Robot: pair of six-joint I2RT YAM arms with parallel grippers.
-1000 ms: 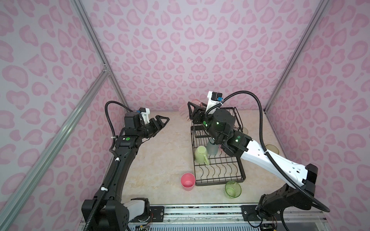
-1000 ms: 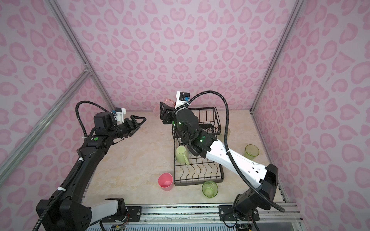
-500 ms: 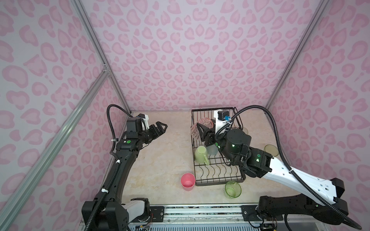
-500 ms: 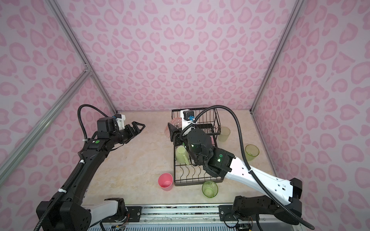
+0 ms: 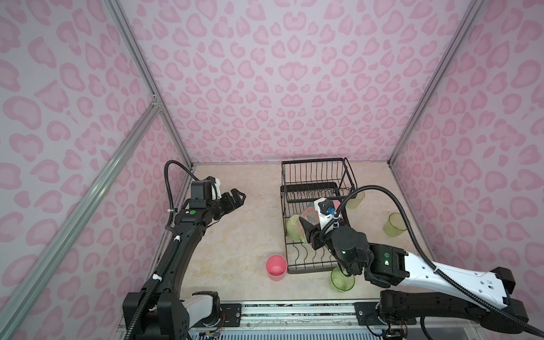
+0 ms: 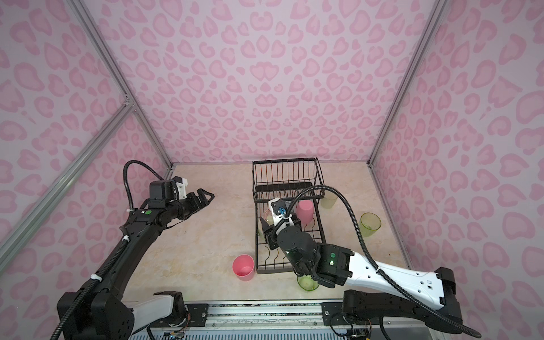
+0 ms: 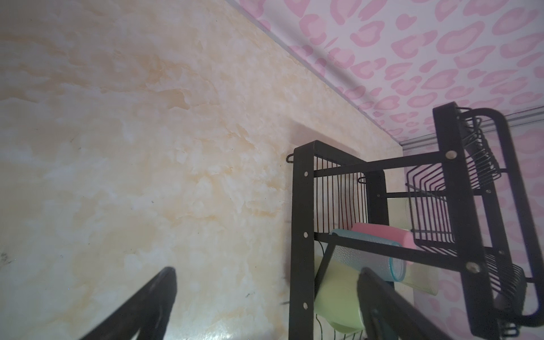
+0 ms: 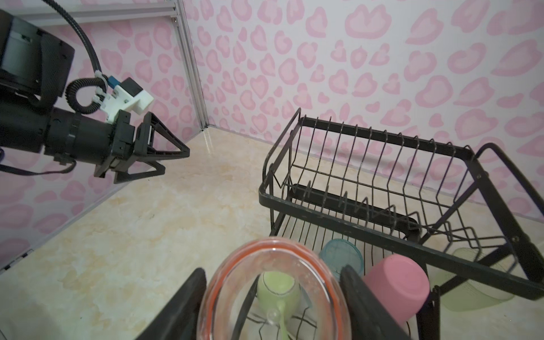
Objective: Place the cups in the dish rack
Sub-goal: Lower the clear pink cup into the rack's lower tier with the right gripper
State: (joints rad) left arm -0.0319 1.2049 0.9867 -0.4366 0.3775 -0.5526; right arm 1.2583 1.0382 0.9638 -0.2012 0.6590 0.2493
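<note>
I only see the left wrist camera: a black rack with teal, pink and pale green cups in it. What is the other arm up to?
Observer: The right pincer is shut on a clear pink glass, holding it over the lower tray of the dish rack.
Visitor: Any cups outside the rack?
Observer: An opaque pink tumbler stands mouth up on the table, left of the rack's near end.
Visitor: Only that one?
Observer: No. A clear green glass stands at the rack's near right corner, and a second green glass nearer the right wall.
</note>
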